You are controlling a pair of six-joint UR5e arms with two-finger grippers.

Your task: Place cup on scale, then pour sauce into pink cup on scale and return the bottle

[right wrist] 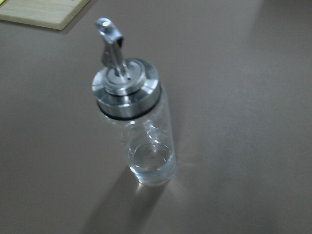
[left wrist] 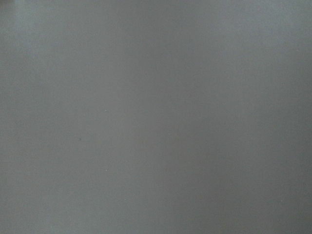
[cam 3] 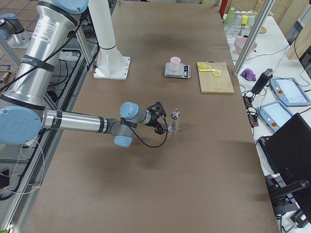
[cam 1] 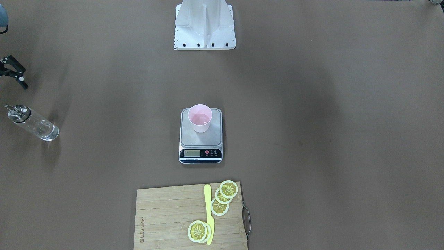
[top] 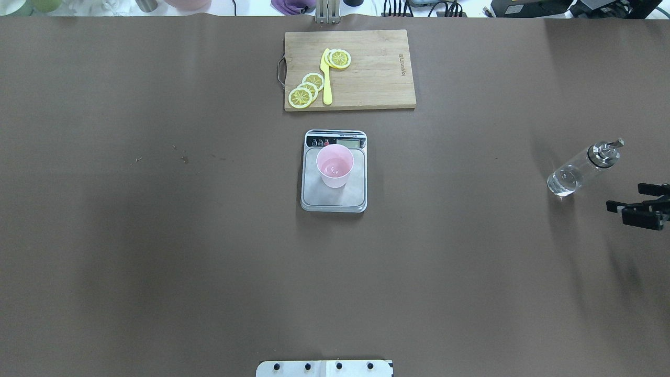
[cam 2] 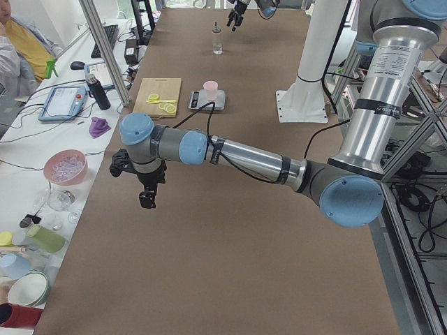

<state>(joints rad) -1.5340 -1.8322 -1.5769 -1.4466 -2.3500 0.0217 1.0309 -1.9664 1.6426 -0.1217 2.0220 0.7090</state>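
1. A glass bottle shows in the right wrist view. The bottle (right wrist: 134, 122) stands upright on the worktop (right wrist: 243, 97), with a steel collar and a thin spout on top. A little clear sauce (right wrist: 151, 163) lies low inside it, and no jaws show there.
2. The overhead view shows the right gripper (top: 626, 198) plainly. Its jaws are spread and empty, just beside the bottle and apart from it, at the robot's far right.
3. The left wrist view gives only a blank grey surface. The left gripper (cam 2: 147, 199) shows solely in the left side view, pointing down over the worktop's left end. Whether its jaws are spread or clenched I cannot tell.
4. A brown sheet covers the worktop from edge to edge. The white base plate (top: 324, 368) sits on the robot's side.
5. At centre lies the scale (top: 335, 201). The cup (top: 335, 166) stands upright about mid-platform, with a faint glint of liquid in its bottom, well apart from the bottle.
6. Beyond the scale is a bamboo cutting board (top: 377, 73). It carries lemon slices (top: 301, 97) and a yellow knife (top: 327, 89).
7. Farthest off, the side views show white benches past the worktop. On them are a pink bowl (cam 2: 66, 167), a tablet (cam 3: 289, 91) and a laptop (cam 3: 291, 150), with a person's sleeve (cam 2: 10, 63) at the edge.
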